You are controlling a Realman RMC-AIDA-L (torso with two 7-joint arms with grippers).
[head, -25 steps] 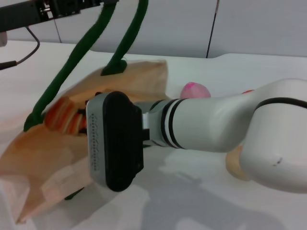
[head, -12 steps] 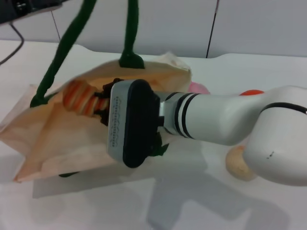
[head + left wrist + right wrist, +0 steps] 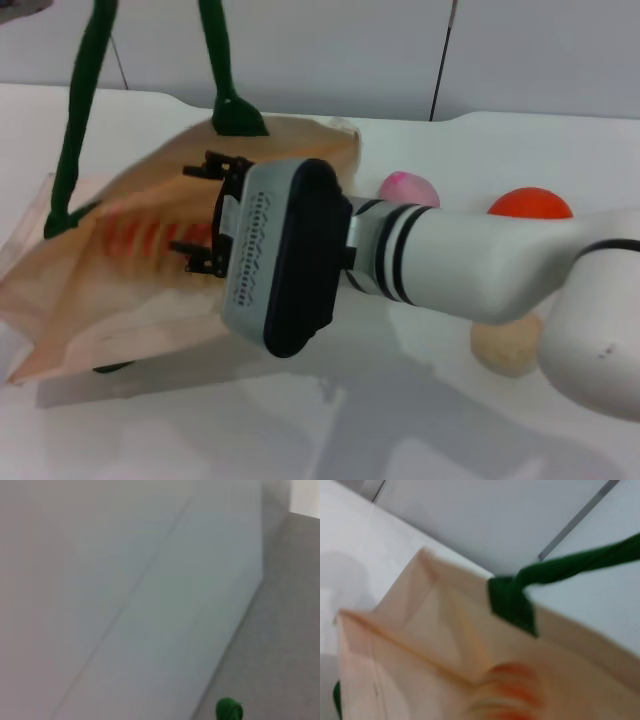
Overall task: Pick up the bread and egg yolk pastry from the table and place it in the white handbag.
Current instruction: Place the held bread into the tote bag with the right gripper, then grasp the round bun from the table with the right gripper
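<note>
Since half a second ago the bread (image 3: 140, 238) has left the right gripper (image 3: 205, 215) and now shows only as orange stripes inside the white handbag (image 3: 150, 290); the jaws stand open and empty at the bag's mouth. The left gripper is out of view, though the green handles (image 3: 75, 120) rise toward 12 o'clock. The right arm's bulk covers the bag's 3 o'clock side. Beyond it on the table (image 3: 420, 420) sit a pink bun (image 3: 408, 187), an orange ball (image 3: 530, 203) and the egg yolk pastry (image 3: 510, 347).
</note>
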